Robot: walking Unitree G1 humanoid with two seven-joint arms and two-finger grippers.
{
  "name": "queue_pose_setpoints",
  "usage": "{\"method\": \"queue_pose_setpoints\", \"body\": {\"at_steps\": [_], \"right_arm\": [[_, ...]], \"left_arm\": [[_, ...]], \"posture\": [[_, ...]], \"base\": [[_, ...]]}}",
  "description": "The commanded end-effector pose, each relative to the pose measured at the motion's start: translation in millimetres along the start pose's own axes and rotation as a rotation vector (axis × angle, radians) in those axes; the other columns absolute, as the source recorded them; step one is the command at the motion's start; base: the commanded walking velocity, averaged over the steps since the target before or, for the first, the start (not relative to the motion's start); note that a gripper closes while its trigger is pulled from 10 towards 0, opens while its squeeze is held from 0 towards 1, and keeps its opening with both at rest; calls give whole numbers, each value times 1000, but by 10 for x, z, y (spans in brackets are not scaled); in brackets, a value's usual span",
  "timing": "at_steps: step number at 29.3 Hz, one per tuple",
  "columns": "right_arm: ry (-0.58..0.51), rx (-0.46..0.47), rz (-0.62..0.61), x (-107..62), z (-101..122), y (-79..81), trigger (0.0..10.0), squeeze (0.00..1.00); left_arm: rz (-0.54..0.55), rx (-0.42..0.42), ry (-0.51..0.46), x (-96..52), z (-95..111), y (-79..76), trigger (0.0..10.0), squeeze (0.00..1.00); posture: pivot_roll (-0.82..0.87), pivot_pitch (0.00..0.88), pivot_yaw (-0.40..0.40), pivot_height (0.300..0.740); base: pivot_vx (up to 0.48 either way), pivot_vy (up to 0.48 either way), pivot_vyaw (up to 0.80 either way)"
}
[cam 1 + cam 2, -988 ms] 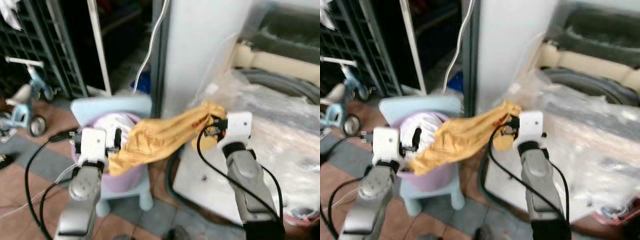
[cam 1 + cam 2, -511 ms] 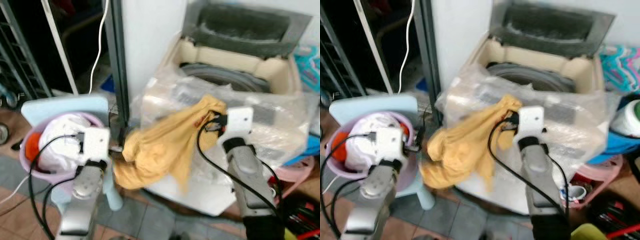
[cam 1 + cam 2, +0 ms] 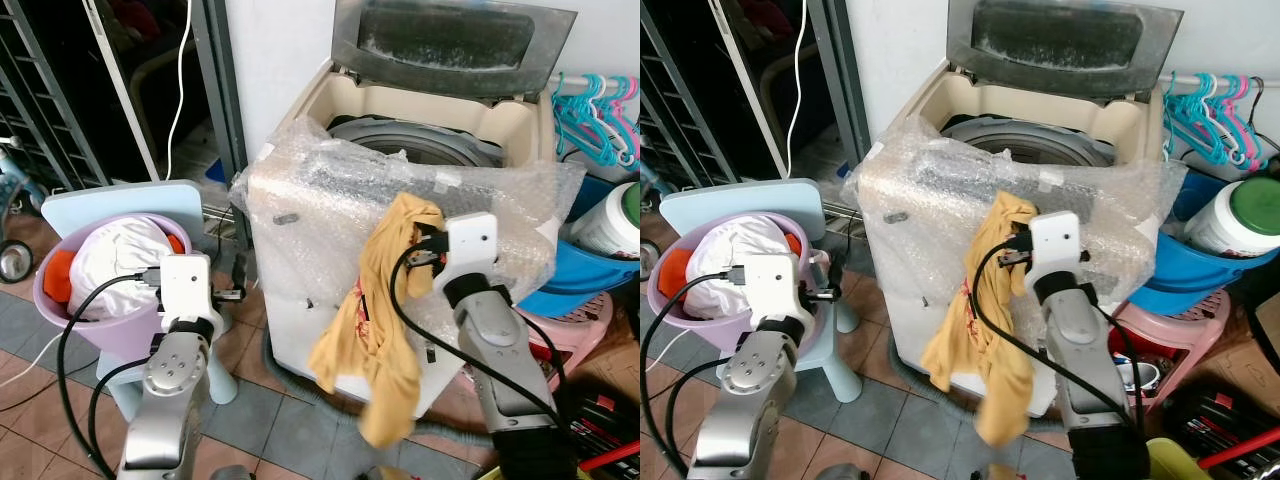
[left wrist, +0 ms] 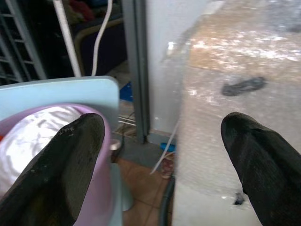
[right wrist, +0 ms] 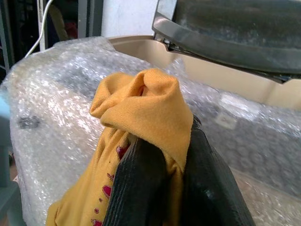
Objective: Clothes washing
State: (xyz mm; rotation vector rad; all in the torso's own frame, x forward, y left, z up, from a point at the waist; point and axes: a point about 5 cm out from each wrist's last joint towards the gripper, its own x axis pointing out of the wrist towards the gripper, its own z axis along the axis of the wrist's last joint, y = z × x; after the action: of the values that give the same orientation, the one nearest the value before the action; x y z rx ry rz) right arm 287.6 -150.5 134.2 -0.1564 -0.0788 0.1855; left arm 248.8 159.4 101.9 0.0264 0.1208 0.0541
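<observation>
Right pincer is clenched on the top bunch of a yellow garment, its two black fingers pressed together with the cloth squeezed between them. From that grip the garment hangs straight down below the pincer, draping in front of the bubble-wrapped front of the top-loading washing machine, whose lid stands raised beyond the pincer and whose drum opening lies just past and above it. Small red print shows on the cloth beneath the fingers.

Left pincer is open: its two black fingers stand wide apart with nothing between them. It hovers between the purple laundry basket, just to its outer side, and the washer's wrapped corner on its inner side. The basket sits on a light-blue child's chair and holds white cloth and something orange.

Half a second ago the garment was held by the right pincer alone, its loose end trailing past the open left one near the basket; now the left is still open and the cloth dangles from the right alone. The head views have also swung since then, bringing the whole washer, a blue tub, a white jar with a green lid and coloured hangers to the right of the right pincer.
</observation>
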Motion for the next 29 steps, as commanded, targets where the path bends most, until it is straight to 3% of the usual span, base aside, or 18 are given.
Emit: {"method": "queue_pose_setpoints", "body": {"at_steps": [1, 4, 10, 11, 13, 19, 21, 25, 29], "right_arm": [[-84, -17, 30, 46, 175, 21, 10000, 0], [-117, -56, 93, 79, 241, 61, 10000, 0], [-222, -43, 173, 241, 550, 68, 10000, 0], [-273, -61, 193, 318, 701, 38, 10000, 0], [-296, -73, 202, 354, 773, 20, 10000, 0], [-427, -115, 169, 663, 1307, -238, 10000, 0], [-473, -122, 128, 805, 1524, -356, 10000, 0], [-503, -105, 64, 924, 1698, -472, 10000, 0], [-506, -11, -251, 1044, 1934, -858, 10000, 0]], "left_arm": [[5, 0, -7, -1, 34, 31, 10000, 0], [9, -10, -2, 9, 35, 39, 10000, 0], [7, -24, -1, 15, 38, 27, 10000, 0], [4, -25, 2, 7, 28, 17, 10000, 0], [2, -25, 4, 5, 24, 12, 10000, 0], [-5, -29, 6, 14, 22, 2, 10000, 0], [-9, -29, 7, 22, 25, -11, 10000, 0], [-12, -29, 10, 25, 25, -22, 10000, 0], [-13, -27, 11, 18, 23, -26, 10000, 0]], "posture": [[-53, 0, 0, 740], [-57, 0, 0, 740], [-58, 0, 0, 740], [-59, 0, 0, 740], [-58, 0, -1, 740], [-60, 0, 0, 740], [-63, 0, 1, 740], [-60, 0, 1, 740], [-50, 0, -6, 740]], "base": [[0, 0, 0], [180, 0, 0], [342, 0, 0], [345, 0, 0], [345, 0, 0], [343, 0, 0], [308, 0, 0], [264, 0, 0], [0, 0, 0]]}}
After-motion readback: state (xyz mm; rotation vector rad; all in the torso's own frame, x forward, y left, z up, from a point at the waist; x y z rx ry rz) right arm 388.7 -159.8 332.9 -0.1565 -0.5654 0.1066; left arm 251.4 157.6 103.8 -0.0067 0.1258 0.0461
